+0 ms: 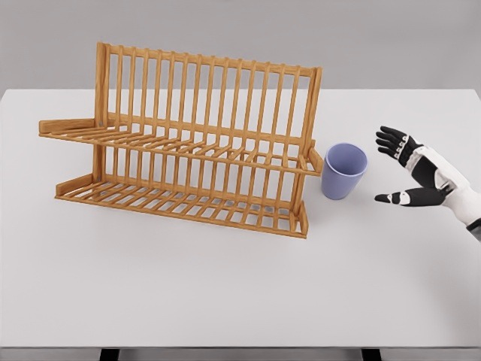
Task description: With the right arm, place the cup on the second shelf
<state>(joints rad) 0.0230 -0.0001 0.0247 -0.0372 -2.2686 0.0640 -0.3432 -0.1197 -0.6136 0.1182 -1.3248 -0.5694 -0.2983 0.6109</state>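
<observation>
Clearly, in the head view, the cup (344,171) stood upright on the white table (225,293), right of centre in the frame, just beside the right end of the wooden dish rack (188,143), mouth up and free of my grip. I judged that spot handy: near the second shelf (180,139), the upper tier of slats, where it had to go. My right hand (409,173) hung at the right edge of the frame, near the cup but apart from it, palm facing it. Its fingers (391,139) were spread wide, thumb low, grasping nothing, shaped, I judged, to wrap the cup's side. My left arm did not show.
</observation>
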